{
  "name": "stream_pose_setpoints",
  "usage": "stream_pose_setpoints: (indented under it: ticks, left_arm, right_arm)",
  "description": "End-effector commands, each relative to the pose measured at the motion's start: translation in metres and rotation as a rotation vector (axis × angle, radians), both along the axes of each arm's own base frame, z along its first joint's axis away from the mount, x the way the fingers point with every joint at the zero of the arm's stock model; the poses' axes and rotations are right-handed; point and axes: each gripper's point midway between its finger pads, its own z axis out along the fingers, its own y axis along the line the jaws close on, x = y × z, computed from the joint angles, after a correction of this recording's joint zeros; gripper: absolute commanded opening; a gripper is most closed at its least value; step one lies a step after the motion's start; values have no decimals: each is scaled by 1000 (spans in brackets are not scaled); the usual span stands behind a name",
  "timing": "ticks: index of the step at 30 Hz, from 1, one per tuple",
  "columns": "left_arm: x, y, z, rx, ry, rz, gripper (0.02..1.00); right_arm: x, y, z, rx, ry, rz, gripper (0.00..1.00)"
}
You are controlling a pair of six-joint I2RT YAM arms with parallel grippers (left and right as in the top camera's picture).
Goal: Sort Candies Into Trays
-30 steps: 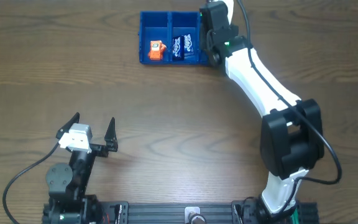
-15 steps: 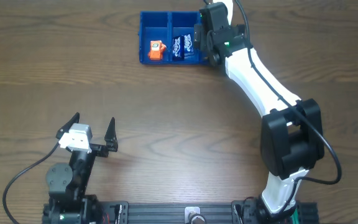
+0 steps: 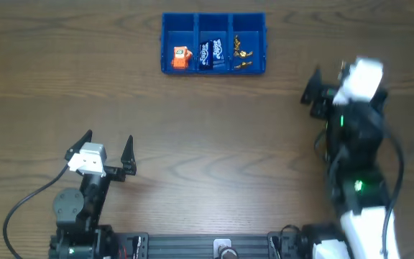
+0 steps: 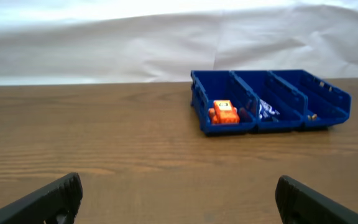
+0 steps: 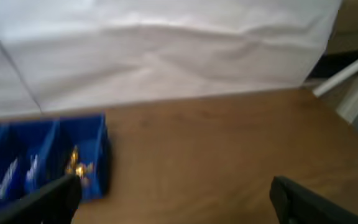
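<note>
Candies (image 3: 210,52) lie in the blue tray (image 3: 214,70), well ahead of the left gripper (image 3: 108,142) and right gripper (image 5: 173,205); both jaws gape wide, gripping nothing.

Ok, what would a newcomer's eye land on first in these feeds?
The blue three-bin tray at the far edge of the table stands out: one orange candy in its left bin, blue-wrapped candies in the middle, small gold candies in the right. Then the two hands, both open and holding nothing: the left hand at the near left, the right hand at the table's right side.
</note>
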Motion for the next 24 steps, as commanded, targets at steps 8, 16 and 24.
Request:
stream_pose_setpoints:
  ticks: [8,16,24]
  left_arm:
    - [-1,-4,-17,12,44,-26,996]
    - [-1,-4,-17,13,44,-26,996]
    - [-1,-4,-17,12,44,-26,998]
  right_arm:
    - [-75,-6,-23,5,-330,56,998]
    - [-79,-1,-65,12,-310,80,998]
    - [-73,1,-117,17,-174,91,1000]
